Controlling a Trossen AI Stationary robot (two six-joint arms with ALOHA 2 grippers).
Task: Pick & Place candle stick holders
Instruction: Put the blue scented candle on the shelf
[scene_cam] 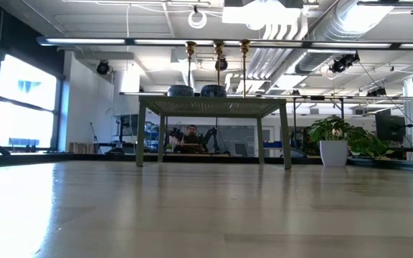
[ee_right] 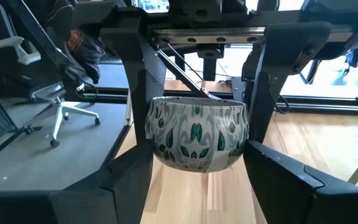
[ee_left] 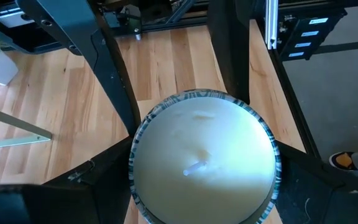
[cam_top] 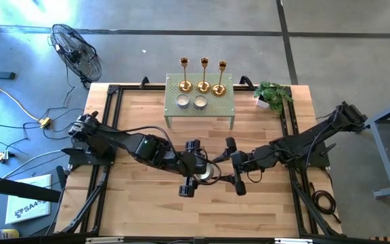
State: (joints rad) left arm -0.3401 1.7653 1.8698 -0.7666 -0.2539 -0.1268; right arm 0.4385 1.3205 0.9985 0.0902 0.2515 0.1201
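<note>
Three gold candle stick holders [cam_top: 203, 73] stand upright on their round bases on a small green table [cam_top: 202, 112] at the far middle; they also show in the low view [scene_cam: 219, 64]. My left gripper [cam_top: 198, 169] is shut on a patterned candle bowl [ee_left: 204, 162] over the table's middle. My right gripper [cam_top: 230, 166] is open and faces the bowl [ee_right: 197, 134] from the right. Its fingers [ee_right: 278, 171] stand on either side of the bowl; I see no touch. My left gripper pinches the candle bowl by its outer wall [ee_right: 157, 124] between its two fingers, one on each opposite side. The fingers [ee_right: 138, 93] come from above, pointing down. The bowl sits upright, wax side up, lifted clear of the table.
Two more candle bowls [cam_top: 191, 102] sit on the green table in front of the holders. A potted plant [cam_top: 273, 95] stands at the far right. A fan [cam_top: 76, 51] is on the floor past the far left corner. A person sits in the room beyond [scene_cam: 190, 135].
</note>
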